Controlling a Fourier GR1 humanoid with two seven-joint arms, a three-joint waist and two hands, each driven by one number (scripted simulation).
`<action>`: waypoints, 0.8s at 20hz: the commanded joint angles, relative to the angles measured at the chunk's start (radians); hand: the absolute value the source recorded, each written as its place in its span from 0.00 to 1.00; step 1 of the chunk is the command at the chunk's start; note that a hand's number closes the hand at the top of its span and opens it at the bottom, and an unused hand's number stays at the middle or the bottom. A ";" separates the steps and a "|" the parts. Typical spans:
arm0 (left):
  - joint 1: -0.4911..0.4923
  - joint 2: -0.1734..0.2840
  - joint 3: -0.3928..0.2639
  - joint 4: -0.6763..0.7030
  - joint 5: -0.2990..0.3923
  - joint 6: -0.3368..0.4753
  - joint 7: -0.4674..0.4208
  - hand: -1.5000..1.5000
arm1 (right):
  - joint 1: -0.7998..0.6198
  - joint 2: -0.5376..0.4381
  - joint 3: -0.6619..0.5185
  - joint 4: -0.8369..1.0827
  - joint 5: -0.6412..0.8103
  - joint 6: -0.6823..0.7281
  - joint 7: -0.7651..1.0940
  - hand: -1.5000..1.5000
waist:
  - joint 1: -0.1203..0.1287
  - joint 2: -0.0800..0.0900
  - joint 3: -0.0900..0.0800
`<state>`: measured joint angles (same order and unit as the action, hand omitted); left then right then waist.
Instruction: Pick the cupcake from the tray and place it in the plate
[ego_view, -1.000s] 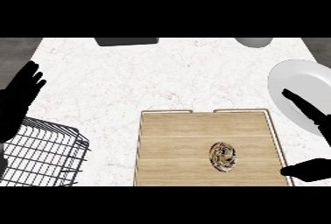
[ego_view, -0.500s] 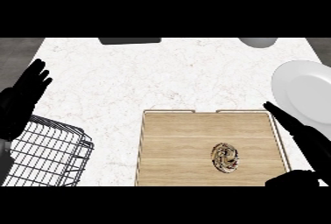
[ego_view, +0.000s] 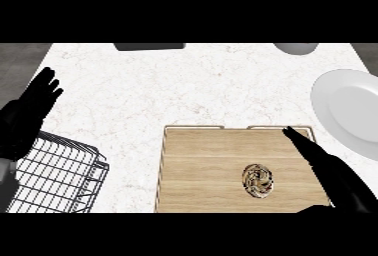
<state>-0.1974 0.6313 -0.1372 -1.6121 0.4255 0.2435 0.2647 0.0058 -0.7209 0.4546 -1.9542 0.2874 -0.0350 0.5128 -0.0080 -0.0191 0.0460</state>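
right hand open over one tray, one cupcake.

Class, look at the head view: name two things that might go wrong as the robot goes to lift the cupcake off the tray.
1. The right hand, open, lies over the tray beside the cupcake; closing off-centre might knock it aside.
2. The plate runs past the view's right edge, so a placement might land near its rim.

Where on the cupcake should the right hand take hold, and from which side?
Probably round its sides, coming from the right. The cupcake stands alone on the wooden tray, bare board all round it, and the right hand is open just to its right, fingers straight, over the tray's right edge.
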 joint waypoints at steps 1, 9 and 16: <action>0.123 -0.149 -0.110 0.090 0.043 -0.008 0.011 0.50 | -0.010 0.010 0.040 -0.010 0.077 -0.010 0.068 0.00 | -0.007 0.030 -0.053; 0.146 -0.160 -0.132 0.057 0.059 -0.001 0.006 0.50 | -0.036 0.053 0.083 0.027 0.143 -0.007 0.147 0.00 | 0.015 0.029 -0.051; 0.119 -0.156 -0.146 0.064 0.042 0.022 0.015 0.50 | -0.054 0.118 0.154 0.075 0.197 -0.006 0.180 0.00 | 0.015 0.032 -0.049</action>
<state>-0.2119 0.6297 -0.1653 -1.6233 0.4295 0.2608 0.2626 -0.0429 -0.6375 0.5713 -1.8969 0.4549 -0.0378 0.6750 0.0059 -0.0146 0.0468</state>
